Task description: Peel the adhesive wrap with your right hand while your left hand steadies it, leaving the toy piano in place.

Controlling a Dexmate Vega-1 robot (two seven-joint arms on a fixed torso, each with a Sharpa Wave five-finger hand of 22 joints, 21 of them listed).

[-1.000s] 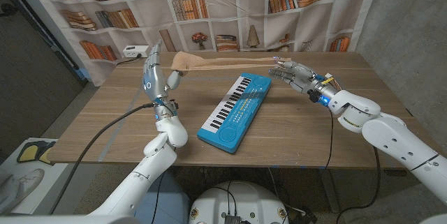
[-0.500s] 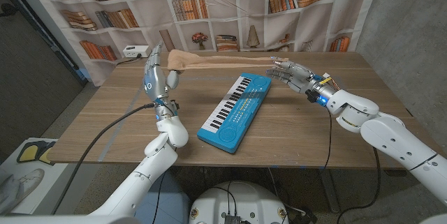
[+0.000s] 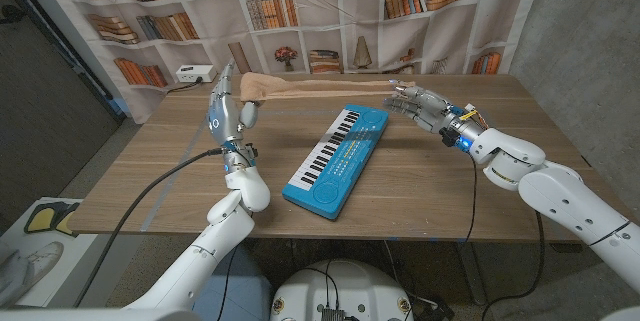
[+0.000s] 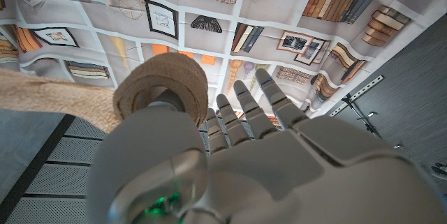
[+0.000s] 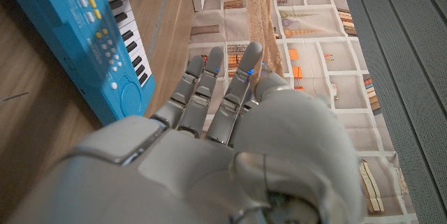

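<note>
Tan wrap: roll (image 3: 250, 85) held up off the table in the left hand (image 3: 224, 113), core end-on in the left wrist view (image 4: 162, 91).
Peeled strip: drawn off the roll as one band (image 3: 330, 88) to the right hand (image 3: 418, 107), hanging in the air above the table's far half.
Strip axis: long axis from hand to hand, roughly level, free end pointing toward the right hand; looks taut with little sag.
Left hand: mostly open with the roll at the thumb, raised clear of the wooden table (image 3: 180, 176), fingers straight.
Right hand: fingers mostly spread, strip end caught at the fingertips (image 5: 253, 51) by the thumb side; judged a pinch on the strip, though the contact itself is small and partly hidden.
Blue toy piano: lying flat (image 3: 338, 158) below the strip and nearer than it, between the two hands, closer to the right hand; long axis diagonal, round speaker end nearest the robot.
Piano contact: apart from both hands and from the strip.
Risk, slip: thin fingertip pinch could lose the strip if the pull outruns the adhesive's release.
Risk, roll: harder pull could twist or drag the roll out of the left hand if the hold is loose.
Risk, piano: right hand lowering while pulling could brush the far end of the keys and shift it.
</note>
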